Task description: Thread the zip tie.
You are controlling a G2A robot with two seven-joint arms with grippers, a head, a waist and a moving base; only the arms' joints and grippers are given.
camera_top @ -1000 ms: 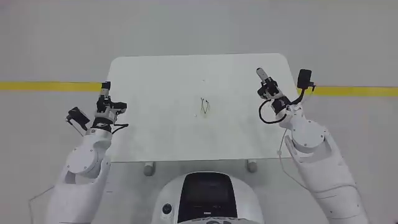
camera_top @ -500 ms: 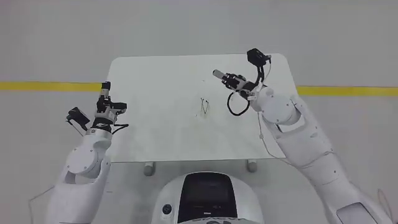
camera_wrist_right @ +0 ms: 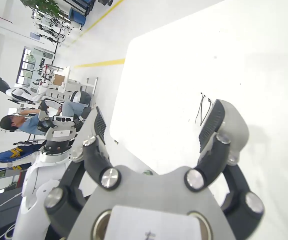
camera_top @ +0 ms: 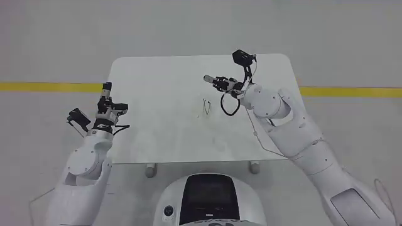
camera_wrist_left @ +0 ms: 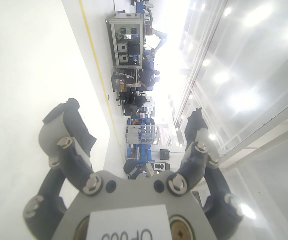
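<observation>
Our left end effector (camera_top: 106, 89) hangs well above the surface (camera_top: 157, 100), fingers apart and empty. The zip tie (camera_top: 206, 107) lies unthreaded near our right end effector (camera_top: 209, 79), whose jaws are also spread. We judge that grasping and threading both remain.

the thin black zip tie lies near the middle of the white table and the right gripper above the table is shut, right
No: the right gripper is open, not shut. The right wrist view shows its fingers spread apart with nothing between them. The thin black zip tie does lie near the middle of the white table.
</observation>
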